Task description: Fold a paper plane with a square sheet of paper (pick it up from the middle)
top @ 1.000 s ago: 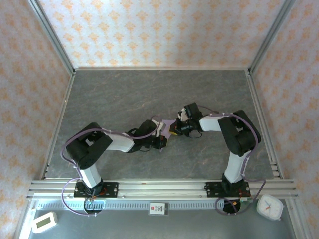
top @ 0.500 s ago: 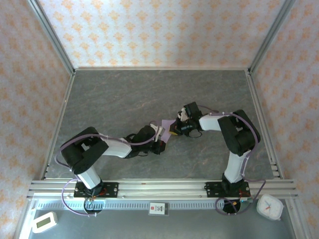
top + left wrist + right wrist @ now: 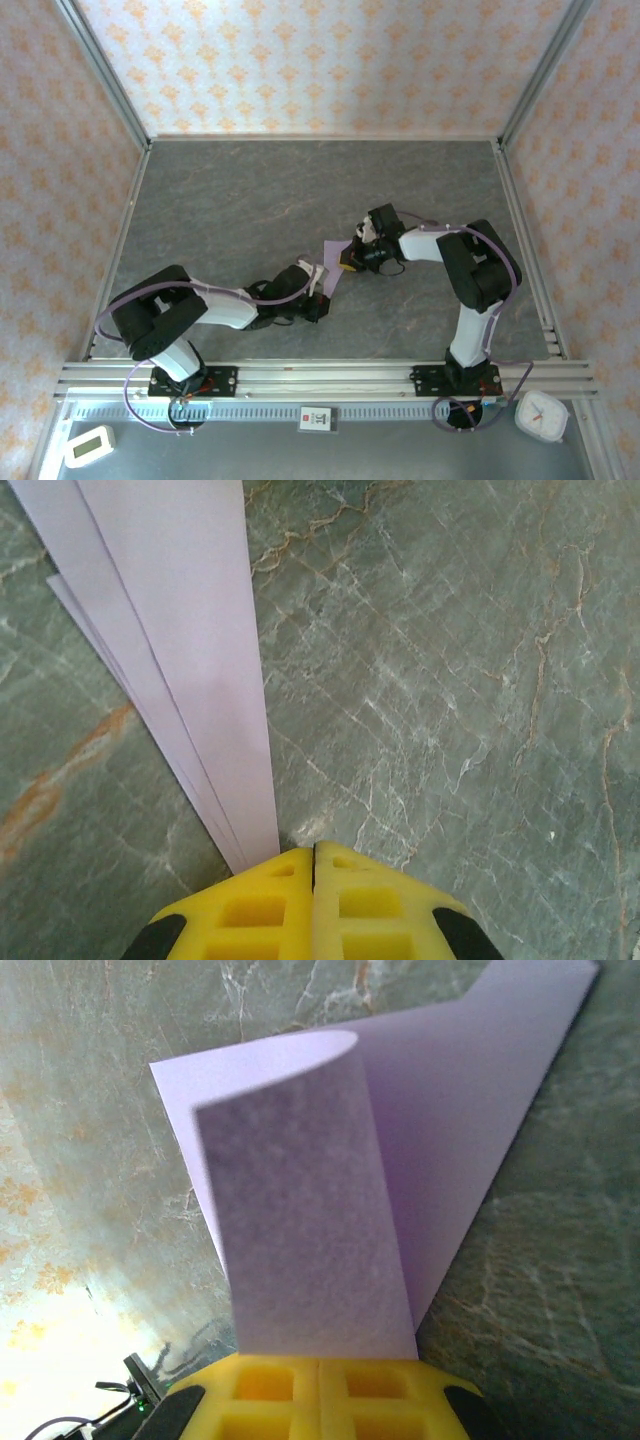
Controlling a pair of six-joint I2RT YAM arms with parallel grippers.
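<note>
From above, the half-made paper plane [image 3: 334,262] lies on the table [image 3: 250,200], a lavender strip stretched between the left fingers [image 3: 322,288] and the right fingers [image 3: 350,265].

In the left wrist view, the left fingers are pressed together at the paper's narrow end. To set the crease well, they should bear down flat and run straight along the fold. Whether they nip the paper or only press on it is hidden.

In the right wrist view, the right fingers are clamped on a raised flap, blurred up close. Its far corner is in view.
</note>
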